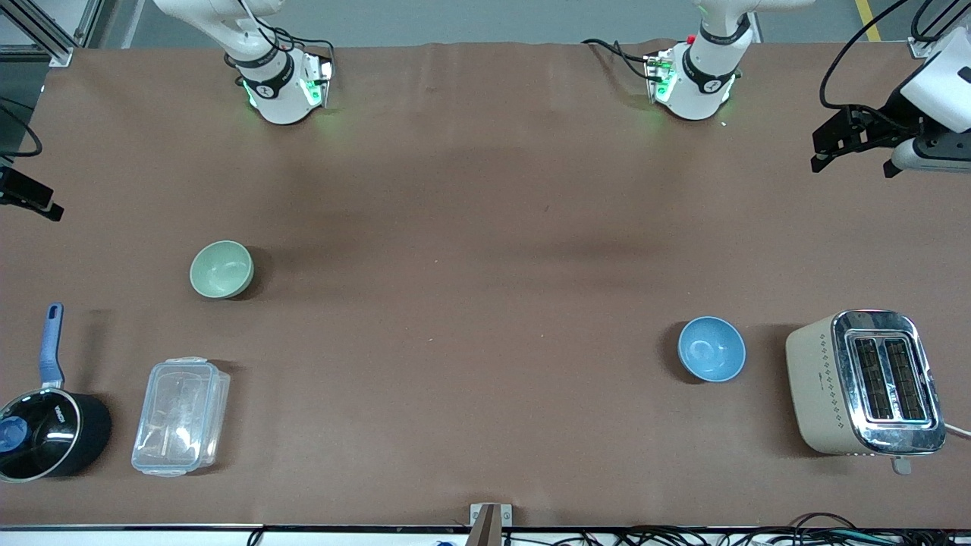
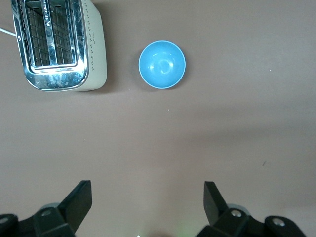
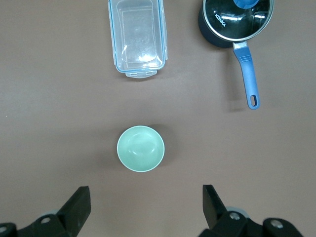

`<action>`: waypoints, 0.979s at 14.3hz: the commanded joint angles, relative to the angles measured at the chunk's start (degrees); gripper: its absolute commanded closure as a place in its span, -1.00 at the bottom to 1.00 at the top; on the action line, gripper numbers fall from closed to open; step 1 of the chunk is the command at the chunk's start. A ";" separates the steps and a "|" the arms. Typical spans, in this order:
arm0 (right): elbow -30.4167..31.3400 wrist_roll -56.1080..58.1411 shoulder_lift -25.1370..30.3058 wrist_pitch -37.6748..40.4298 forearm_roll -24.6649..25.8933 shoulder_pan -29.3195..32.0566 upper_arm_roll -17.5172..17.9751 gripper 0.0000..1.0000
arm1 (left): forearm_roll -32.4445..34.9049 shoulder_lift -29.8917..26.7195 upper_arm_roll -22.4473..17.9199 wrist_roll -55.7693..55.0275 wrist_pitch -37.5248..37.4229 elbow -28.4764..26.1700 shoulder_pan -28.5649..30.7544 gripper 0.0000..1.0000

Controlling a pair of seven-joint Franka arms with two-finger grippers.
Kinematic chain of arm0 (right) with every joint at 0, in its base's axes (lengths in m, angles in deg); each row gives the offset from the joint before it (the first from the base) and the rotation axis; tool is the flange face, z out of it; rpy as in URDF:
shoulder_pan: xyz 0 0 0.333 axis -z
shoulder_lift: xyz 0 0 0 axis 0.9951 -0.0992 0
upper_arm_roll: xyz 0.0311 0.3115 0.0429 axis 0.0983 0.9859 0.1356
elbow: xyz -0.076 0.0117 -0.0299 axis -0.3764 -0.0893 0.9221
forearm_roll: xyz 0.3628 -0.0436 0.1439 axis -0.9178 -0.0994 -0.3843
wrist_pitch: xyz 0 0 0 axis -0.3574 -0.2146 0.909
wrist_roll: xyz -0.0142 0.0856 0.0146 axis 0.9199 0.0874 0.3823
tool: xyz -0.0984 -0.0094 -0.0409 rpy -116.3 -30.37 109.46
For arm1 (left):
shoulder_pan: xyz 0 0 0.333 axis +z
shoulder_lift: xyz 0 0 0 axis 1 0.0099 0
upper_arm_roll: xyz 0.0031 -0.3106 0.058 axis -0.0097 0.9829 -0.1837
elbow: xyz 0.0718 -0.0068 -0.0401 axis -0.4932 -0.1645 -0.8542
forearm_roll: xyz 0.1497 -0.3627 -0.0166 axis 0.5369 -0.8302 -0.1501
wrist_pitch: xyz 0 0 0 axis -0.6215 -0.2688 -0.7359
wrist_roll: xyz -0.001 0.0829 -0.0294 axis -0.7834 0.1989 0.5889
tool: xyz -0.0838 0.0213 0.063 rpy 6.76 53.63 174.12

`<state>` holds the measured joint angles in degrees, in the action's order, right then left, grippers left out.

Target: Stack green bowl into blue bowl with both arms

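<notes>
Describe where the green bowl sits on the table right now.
The green bowl stands alone toward the right arm's end of the table, farther from the front camera than the clear plastic container and saucepan.

The table [image 1: 485, 303] is covered in plain matte brown. The green bowl [image 1: 221, 269] is pale sage, glossy and unpatterned; at its 3 o'clock in the front view sits the blue bowl [image 1: 711, 349], medium blue outside, lighter blue inside. The toaster [image 1: 865, 383] is cream with a dotted diamond pattern on its side and a mirror-chrome top. The saucepan [image 1: 45, 432] is black with a blue handle and blue lid knob. The food container [image 1: 180, 415] is clear, tinged pale blue at the clips. Both arms are white with black bands, lit green at the bases
</notes>
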<state>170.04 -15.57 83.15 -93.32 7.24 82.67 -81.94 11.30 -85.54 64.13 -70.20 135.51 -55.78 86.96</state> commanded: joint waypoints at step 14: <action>-0.35 0.48 0.03 0.34 0.59 0.14 0.30 -1.00 | 3.53 18.51 0.35 0.47 17.26 -3.40 2.30 -1.00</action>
<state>168.32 -15.54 83.26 -92.65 7.24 82.66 -81.86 13.66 -68.45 64.08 -70.20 147.51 -56.40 88.75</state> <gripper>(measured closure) 0.000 0.000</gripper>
